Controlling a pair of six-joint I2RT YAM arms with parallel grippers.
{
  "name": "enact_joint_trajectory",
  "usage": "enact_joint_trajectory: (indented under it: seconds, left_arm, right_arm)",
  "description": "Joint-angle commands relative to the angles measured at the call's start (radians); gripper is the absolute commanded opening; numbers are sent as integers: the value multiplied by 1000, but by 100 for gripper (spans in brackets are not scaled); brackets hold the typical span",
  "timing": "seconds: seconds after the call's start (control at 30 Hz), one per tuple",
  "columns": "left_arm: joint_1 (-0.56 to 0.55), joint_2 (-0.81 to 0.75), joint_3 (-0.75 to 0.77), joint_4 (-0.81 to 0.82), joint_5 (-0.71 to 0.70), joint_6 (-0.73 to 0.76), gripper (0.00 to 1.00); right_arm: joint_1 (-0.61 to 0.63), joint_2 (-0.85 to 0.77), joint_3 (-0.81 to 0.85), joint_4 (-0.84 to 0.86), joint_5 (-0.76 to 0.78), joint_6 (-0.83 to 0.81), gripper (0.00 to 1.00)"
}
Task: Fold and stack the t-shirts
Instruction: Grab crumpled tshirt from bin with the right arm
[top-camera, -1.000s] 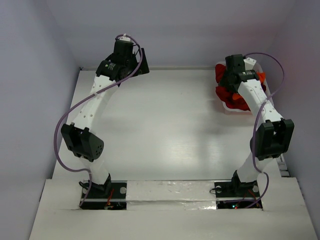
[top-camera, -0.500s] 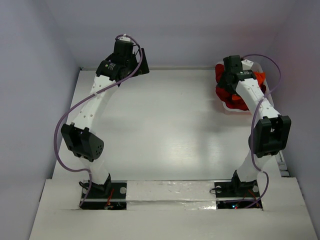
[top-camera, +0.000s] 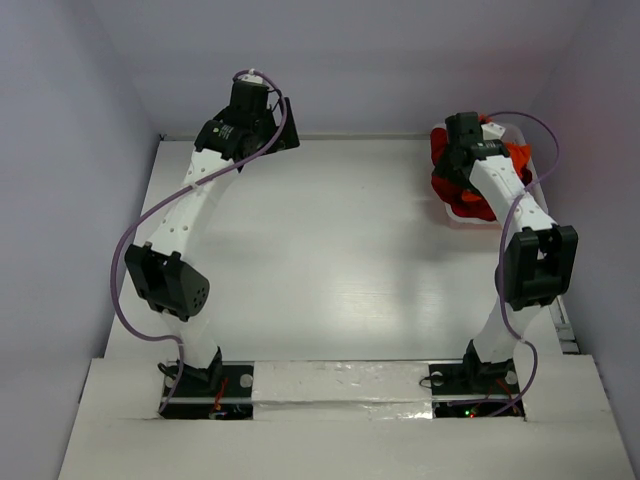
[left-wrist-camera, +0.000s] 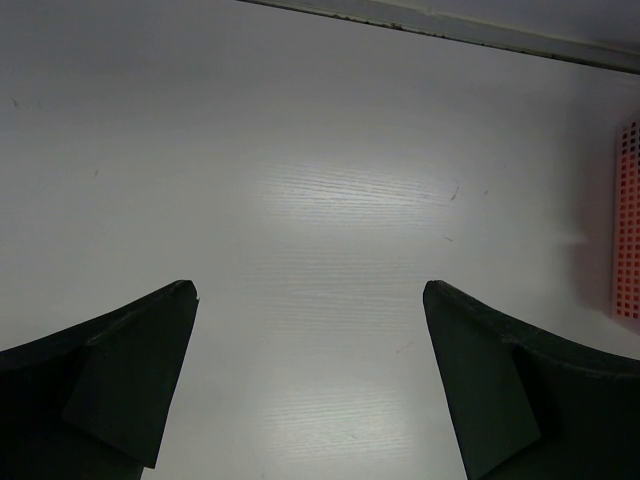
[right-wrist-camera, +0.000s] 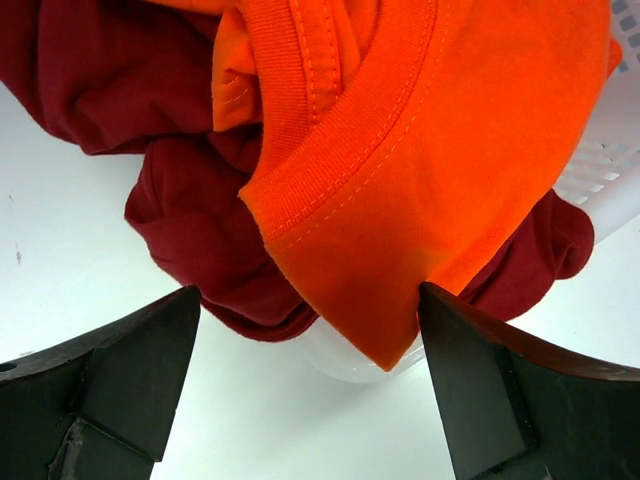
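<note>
An orange-red t-shirt and a dark crimson t-shirt spill over the rim of a white lattice basket at the table's far right. My right gripper hangs open right over them, its right finger touching the orange cloth's hanging corner, nothing gripped. In the top view the right gripper sits over the red heap. My left gripper stands open above bare white table at the far left, with nothing between its fingers.
The basket's lattice wall shows pink-orange at the right edge of the left wrist view. Grey walls close in the table at the back and both sides. The white table top lies between the two arms.
The right arm has shifted slightly left and a little back from the far wall over the shirts, its elbow drawing in. The left arm has barely moved.
</note>
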Motion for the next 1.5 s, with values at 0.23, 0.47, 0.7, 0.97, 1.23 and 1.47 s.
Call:
enact_joint_trajectory:
  seconds: [0.23,0.47,0.7,0.97,1.23,1.47]
  left_arm:
    - [0,-5,48,4,1,9,99]
    - [0,-9,54,1,-10,10,99]
    - [0,1,60,-5,-2,9,99]
    - [0,0,69,-4,-8,17,99]
    - [0,11,85,-8,-4,18,99]
    - [0,20,106,-11,0,17,99]
  right_arm:
    - [-17,-6,40,14,47,20,90]
    - [-26,11,60,18,48,8,84]
    - [-36,48,141,-17,96,-4,84]
    - [-54,68,181,-58,195,3,86]
    - [-63,69,175,-75,231,22,85]
    - [-72,88,192,-80,165,11,81]
